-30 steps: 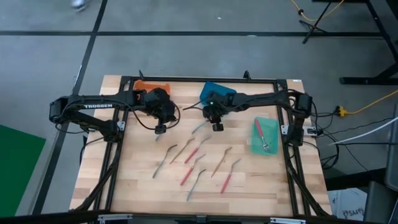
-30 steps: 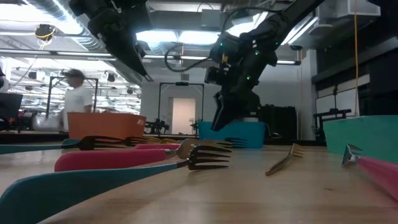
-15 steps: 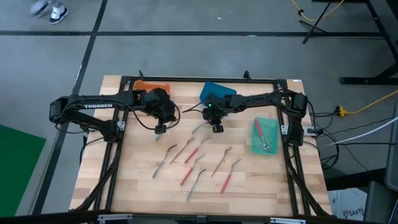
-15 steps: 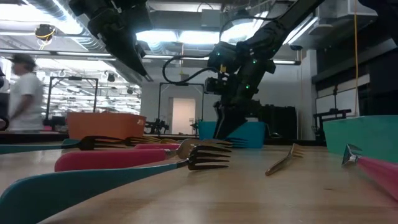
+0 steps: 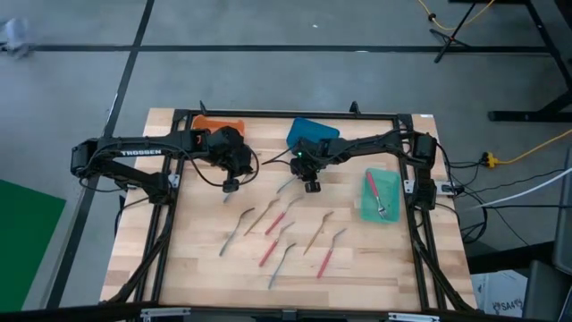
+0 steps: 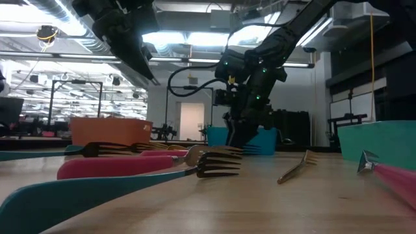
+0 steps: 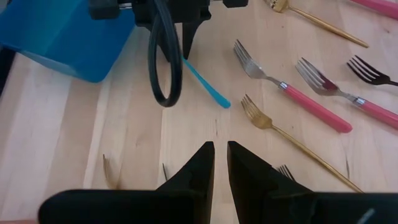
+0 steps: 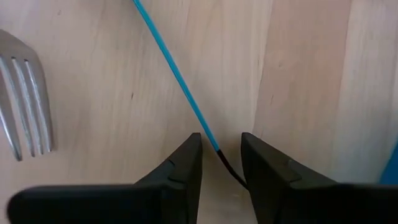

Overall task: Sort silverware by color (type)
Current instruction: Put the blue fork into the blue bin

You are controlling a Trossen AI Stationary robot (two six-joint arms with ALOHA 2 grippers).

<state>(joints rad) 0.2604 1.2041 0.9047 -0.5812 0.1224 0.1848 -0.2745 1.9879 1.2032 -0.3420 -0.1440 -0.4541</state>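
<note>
Several forks lie flat on the wooden table in the high view: red-handled ones (image 5: 277,221), slim gold ones (image 5: 317,233) and teal-handled ones (image 5: 234,234). My right gripper (image 5: 311,185) is low over the table near the blue bin. It is open (image 8: 221,146), with a finger on either side of a teal-handled fork (image 8: 180,87) at the point where the handle narrows into dark metal. Whether the fingers touch the fork, I cannot tell. My left gripper (image 5: 230,185) hangs above bare wood with its fingers (image 7: 221,162) drawn together, holding nothing.
The orange bin (image 5: 219,122) and the blue bin (image 5: 315,131) stand at the far edge. The green bin (image 5: 393,174) at the right holds a red-handled fork (image 5: 372,188). A silver fork head (image 8: 25,106) lies close beside my right gripper. Black frame rails run along the table's edges.
My right gripper has come down toward the table onto the teal-handled fork. The forks have kept their places.
</note>
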